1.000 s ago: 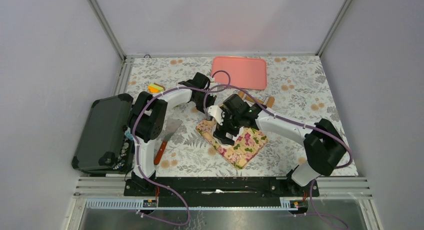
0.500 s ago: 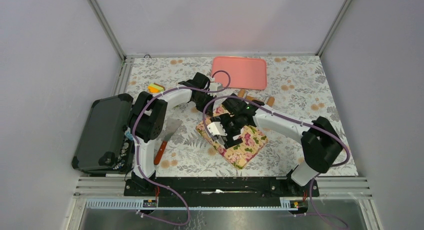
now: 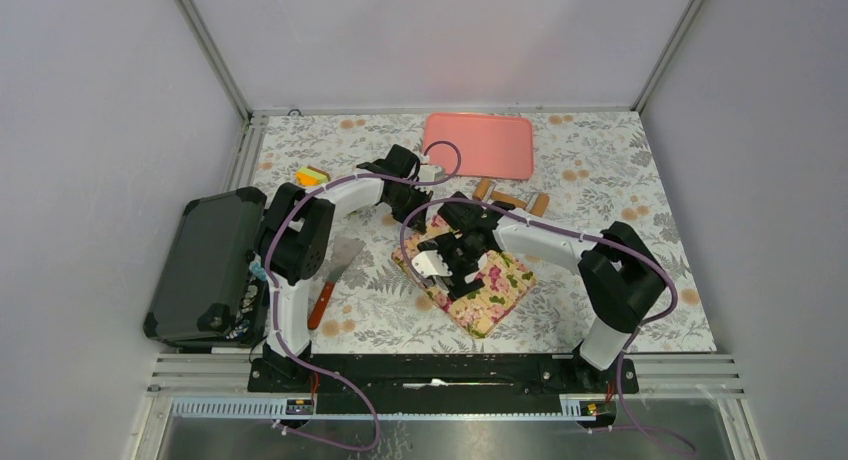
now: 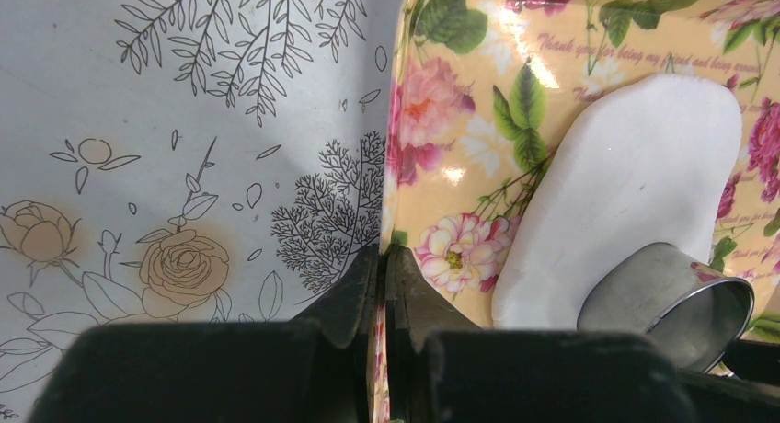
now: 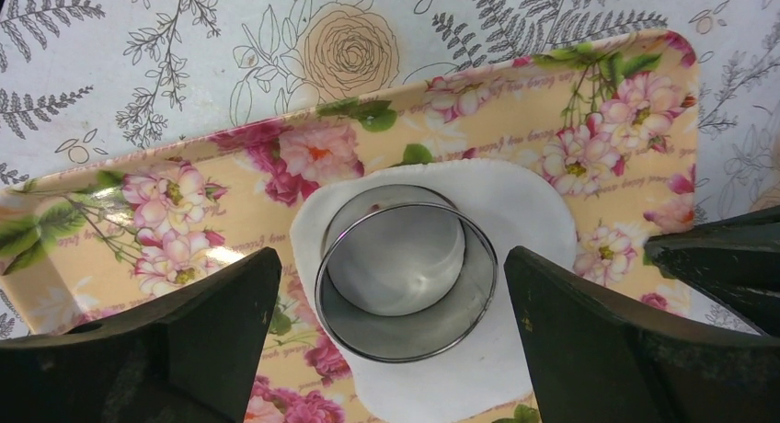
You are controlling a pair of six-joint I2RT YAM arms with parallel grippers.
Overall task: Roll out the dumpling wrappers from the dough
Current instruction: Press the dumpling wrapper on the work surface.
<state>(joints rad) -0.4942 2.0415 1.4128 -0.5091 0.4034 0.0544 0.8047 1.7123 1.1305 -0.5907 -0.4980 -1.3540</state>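
A flat white sheet of dough [image 5: 524, 211] lies on the floral tray [image 5: 184, 202]. A shiny metal ring [image 5: 405, 276] stands on the dough, and round dough shows inside it. My right gripper [image 5: 388, 267] hangs open over the ring, one finger on each side with a gap to it. My left gripper [image 4: 384, 267] is shut on the tray's rim [image 4: 395, 165], beside the dough [image 4: 635, 193] and the ring [image 4: 671, 303]. From above, both grippers meet at the tray [image 3: 495, 300]. No separate dumpling wrappers are in view.
A pink tray [image 3: 478, 145] lies at the back. A wooden rolling pin [image 3: 510, 198] lies between it and the floral tray. A scraper [image 3: 335, 265] with an orange handle lies to the left. A black case [image 3: 200, 265] sits at the left edge, an orange-yellow block [image 3: 312, 176] behind it.
My right arm has turned its open gripper and lowered it a little over the floral tray. The left arm has not moved.
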